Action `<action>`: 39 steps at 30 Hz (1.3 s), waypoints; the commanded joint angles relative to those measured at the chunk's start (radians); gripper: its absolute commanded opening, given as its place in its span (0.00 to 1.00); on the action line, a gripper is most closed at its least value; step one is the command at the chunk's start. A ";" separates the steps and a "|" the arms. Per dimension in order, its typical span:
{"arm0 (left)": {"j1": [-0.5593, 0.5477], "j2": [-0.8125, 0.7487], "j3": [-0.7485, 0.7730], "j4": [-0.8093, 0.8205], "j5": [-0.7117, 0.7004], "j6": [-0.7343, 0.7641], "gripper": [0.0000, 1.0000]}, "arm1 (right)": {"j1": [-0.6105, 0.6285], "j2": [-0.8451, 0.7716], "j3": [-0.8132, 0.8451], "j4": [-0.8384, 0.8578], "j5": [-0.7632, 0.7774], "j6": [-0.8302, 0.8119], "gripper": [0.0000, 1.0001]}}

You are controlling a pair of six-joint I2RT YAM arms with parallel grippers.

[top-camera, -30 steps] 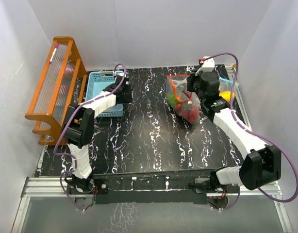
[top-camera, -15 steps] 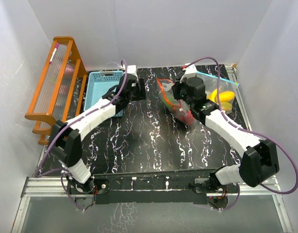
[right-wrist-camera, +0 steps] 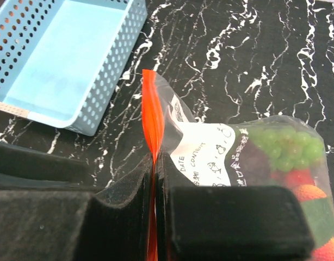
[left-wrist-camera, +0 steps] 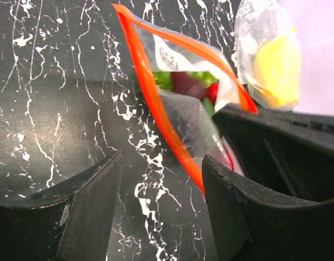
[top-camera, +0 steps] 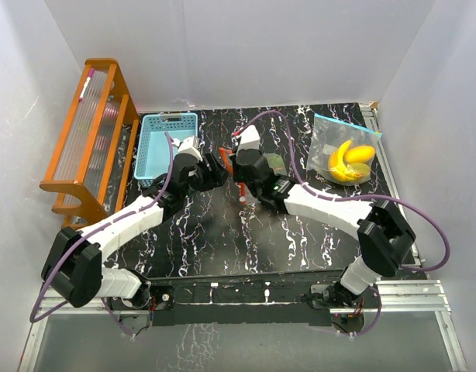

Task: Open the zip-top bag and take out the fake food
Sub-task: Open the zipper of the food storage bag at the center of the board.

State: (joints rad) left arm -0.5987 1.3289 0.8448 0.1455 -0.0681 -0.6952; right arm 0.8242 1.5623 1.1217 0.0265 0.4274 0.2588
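**Obscured and Cropped Items**

From overhead, the zip-top bag (top-camera: 274, 161) is mostly obscured, its contents unidentifiable. In the right wrist view, the fake food (right-wrist-camera: 289, 149) is cropped at the right edge, the basket (right-wrist-camera: 110, 87) at the left.

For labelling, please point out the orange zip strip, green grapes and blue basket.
orange zip strip (right-wrist-camera: 152, 111), right wrist view, upper end.
green grapes (right-wrist-camera: 286, 145), right wrist view, bunch middle.
blue basket (right-wrist-camera: 108, 70), right wrist view, side wall.

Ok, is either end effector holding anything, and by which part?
The right end effector pinches the zip-top bag by its orange zip strip; the left end effector is open, holding nothing.
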 commanded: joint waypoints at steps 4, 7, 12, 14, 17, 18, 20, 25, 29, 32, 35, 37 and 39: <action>-0.006 0.032 -0.084 0.235 -0.012 -0.151 0.64 | 0.102 0.045 0.137 0.091 0.204 0.032 0.08; -0.006 0.128 -0.074 0.264 -0.003 -0.191 0.74 | 0.105 0.026 0.119 0.105 0.217 0.063 0.08; -0.007 0.203 -0.041 0.254 0.030 -0.205 0.83 | 0.108 -0.026 0.029 0.172 0.239 0.124 0.08; -0.006 0.208 -0.048 0.265 0.029 -0.210 0.79 | 0.108 -0.031 0.030 0.170 0.247 0.125 0.08; -0.006 0.221 -0.029 0.251 0.034 -0.195 0.61 | 0.113 -0.050 0.021 0.160 0.256 0.135 0.08; -0.006 0.221 -0.021 0.245 0.035 -0.184 0.50 | 0.113 -0.057 0.017 0.161 0.259 0.136 0.08; -0.006 0.214 -0.004 0.225 0.031 -0.162 0.37 | 0.119 -0.070 0.016 0.140 0.289 0.133 0.08; -0.004 0.191 0.014 0.175 0.019 -0.094 0.22 | 0.142 -0.110 0.028 0.088 0.425 0.090 0.08; 0.012 0.224 0.015 0.135 0.047 -0.075 0.21 | 0.172 -0.111 0.063 0.076 0.525 0.012 0.08; 0.024 0.254 0.014 0.136 0.081 -0.073 0.21 | 0.194 -0.096 0.088 0.066 0.589 -0.028 0.08; 0.030 0.297 0.050 0.139 0.128 -0.066 0.21 | 0.197 -0.100 0.090 0.056 0.624 -0.024 0.08; 0.031 0.338 0.098 0.141 0.167 -0.066 0.21 | 0.197 -0.128 0.078 0.061 0.629 -0.029 0.08; 0.030 0.386 0.154 0.155 0.211 -0.082 0.21 | 0.187 -0.152 0.079 0.075 0.640 -0.080 0.08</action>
State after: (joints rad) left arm -0.5751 1.6531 0.8921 0.3016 0.0452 -0.7818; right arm 1.0172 1.4864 1.1519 0.0448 0.9794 0.2470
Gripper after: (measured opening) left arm 0.214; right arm 0.078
